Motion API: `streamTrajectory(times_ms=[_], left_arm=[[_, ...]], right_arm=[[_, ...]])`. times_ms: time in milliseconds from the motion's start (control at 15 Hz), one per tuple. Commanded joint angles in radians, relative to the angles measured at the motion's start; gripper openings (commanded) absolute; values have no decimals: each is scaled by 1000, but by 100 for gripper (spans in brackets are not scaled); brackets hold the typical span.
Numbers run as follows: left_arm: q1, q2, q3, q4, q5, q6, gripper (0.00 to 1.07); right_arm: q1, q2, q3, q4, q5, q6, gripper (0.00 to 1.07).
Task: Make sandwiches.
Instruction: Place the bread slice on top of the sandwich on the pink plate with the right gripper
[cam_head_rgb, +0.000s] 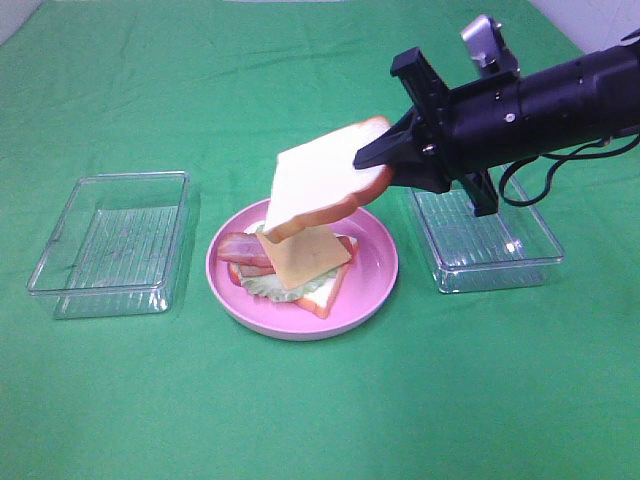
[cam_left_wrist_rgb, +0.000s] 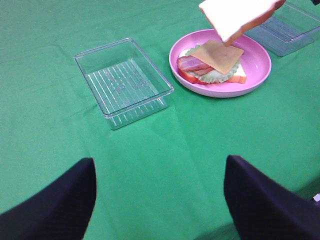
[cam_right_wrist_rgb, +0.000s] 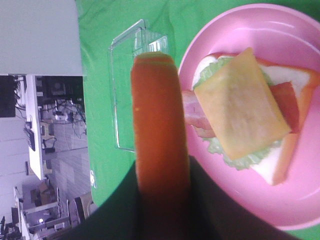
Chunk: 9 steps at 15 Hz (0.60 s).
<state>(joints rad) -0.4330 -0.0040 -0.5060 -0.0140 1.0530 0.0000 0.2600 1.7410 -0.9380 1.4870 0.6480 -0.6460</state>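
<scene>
Right gripper (cam_head_rgb: 385, 160) pinching the top bread slice (cam_head_rgb: 325, 185), tilted above the stack (cam_head_rgb: 298, 265) on the pink plate (cam_head_rgb: 375, 285). Level it, probably centre over cheese, lower gently. Left gripper (cam_left_wrist_rgb: 160, 200) spread, idle.

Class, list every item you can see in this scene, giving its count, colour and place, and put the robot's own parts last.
top bread slice: one, white with orange-brown crust, held tilted above the plate
stacked layers: one pile, yellow cheese over bacon, lettuce and bread, on the plate
plate: one, pink, centre of the cloth
trays: two, clear, one either side of the plate
cloth: one, green, covering the table
right gripper: black, shut on the top bread slice
left gripper: black, open, over bare cloth
</scene>
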Motion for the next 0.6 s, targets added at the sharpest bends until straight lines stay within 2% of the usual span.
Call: streamTrajectory(times_ms=[67,267,600], left_arm=[[-4,-24,7,-5,-6,0,69],[-4,-24,7,-5,-6,0,69],[-4,-24,7,-5,-6,0,69]], right_arm=[[65,30,16,189,-77,-111,0],[109,114,15,314,-76,-158,0],[104,253,-13,314,-7,-183,0]])
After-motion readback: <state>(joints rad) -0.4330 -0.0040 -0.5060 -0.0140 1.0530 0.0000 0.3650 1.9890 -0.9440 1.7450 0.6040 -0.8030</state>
